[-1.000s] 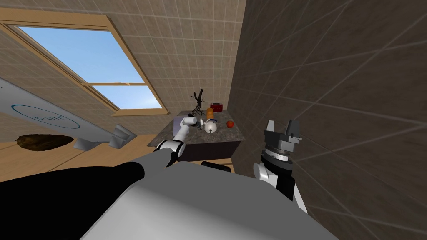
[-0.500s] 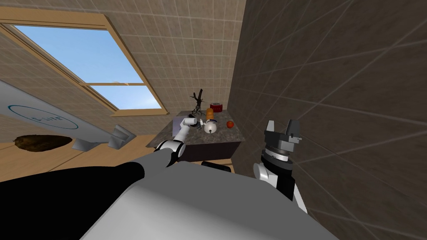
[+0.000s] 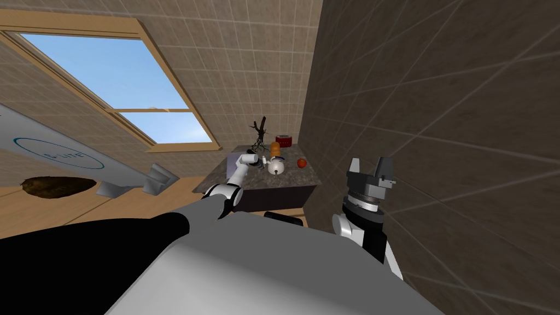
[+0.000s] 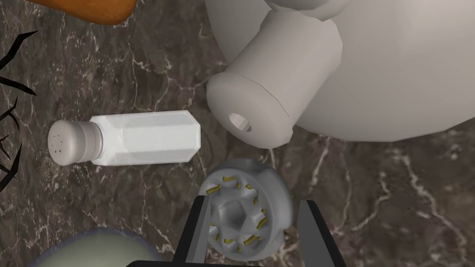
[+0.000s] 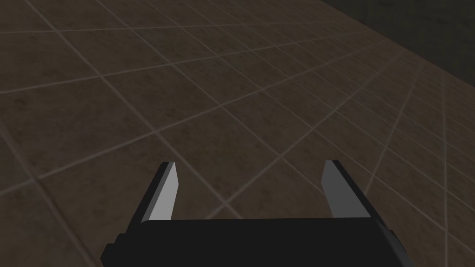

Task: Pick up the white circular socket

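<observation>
Teapot spout (image 4: 259,109) obstructs just beyond the socket (image 4: 246,213). Salt shaker (image 4: 125,139) lies near one side. Bare tabletop (image 4: 394,194) opposite.

Marble counter (image 3: 299,175) carries a teapot (image 3: 276,165), socket (image 4: 246,215) just by its spout. Shaker (image 4: 125,139) flat at nine o'clock, red fruit (image 3: 301,162) at three.

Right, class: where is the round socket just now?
In the left wrist view, the round socket is between the left gripper's fingers at the dark marble counter, near the white teapot's spout and the toppled salt shaker.
</observation>
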Tool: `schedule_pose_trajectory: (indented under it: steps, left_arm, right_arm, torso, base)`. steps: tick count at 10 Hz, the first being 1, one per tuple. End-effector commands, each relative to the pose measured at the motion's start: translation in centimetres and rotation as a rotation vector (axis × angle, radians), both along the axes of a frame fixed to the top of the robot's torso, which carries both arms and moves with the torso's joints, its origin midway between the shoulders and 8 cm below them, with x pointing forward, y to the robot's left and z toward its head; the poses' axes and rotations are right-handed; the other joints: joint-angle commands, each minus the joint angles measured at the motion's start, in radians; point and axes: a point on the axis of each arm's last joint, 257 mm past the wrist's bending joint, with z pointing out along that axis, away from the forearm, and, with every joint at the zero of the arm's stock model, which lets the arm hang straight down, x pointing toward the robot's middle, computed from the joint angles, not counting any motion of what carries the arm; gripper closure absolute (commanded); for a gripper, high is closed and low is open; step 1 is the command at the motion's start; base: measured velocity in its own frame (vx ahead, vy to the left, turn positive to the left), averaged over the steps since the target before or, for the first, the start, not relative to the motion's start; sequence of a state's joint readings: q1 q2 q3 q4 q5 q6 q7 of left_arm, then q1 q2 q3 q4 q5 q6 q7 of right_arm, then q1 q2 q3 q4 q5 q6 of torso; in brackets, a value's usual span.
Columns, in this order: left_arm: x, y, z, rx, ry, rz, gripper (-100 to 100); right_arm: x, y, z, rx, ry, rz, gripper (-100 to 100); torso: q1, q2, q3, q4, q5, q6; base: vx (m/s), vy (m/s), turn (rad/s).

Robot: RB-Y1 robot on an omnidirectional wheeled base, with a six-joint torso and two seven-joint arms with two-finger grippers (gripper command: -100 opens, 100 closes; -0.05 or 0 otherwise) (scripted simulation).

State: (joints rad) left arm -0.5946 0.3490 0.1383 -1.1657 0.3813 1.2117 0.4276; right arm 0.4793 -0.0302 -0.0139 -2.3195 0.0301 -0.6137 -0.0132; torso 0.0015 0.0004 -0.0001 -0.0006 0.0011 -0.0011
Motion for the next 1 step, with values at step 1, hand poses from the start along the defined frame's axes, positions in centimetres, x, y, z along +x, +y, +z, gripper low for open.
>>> schedule_pose_trajectory:
  steps: [1]
  left_arm:
    - [0.0,0.0,0.0,0.0,0.0,0.0,0]
  right_arm:
    - [0.0,0.0,0.0,0.0,0.0,0.0,0]
  torso:
    - [0.0,0.0,0.0,0.0,0.0,0.0]
  base:
    - [0.0,0.0,0.0]
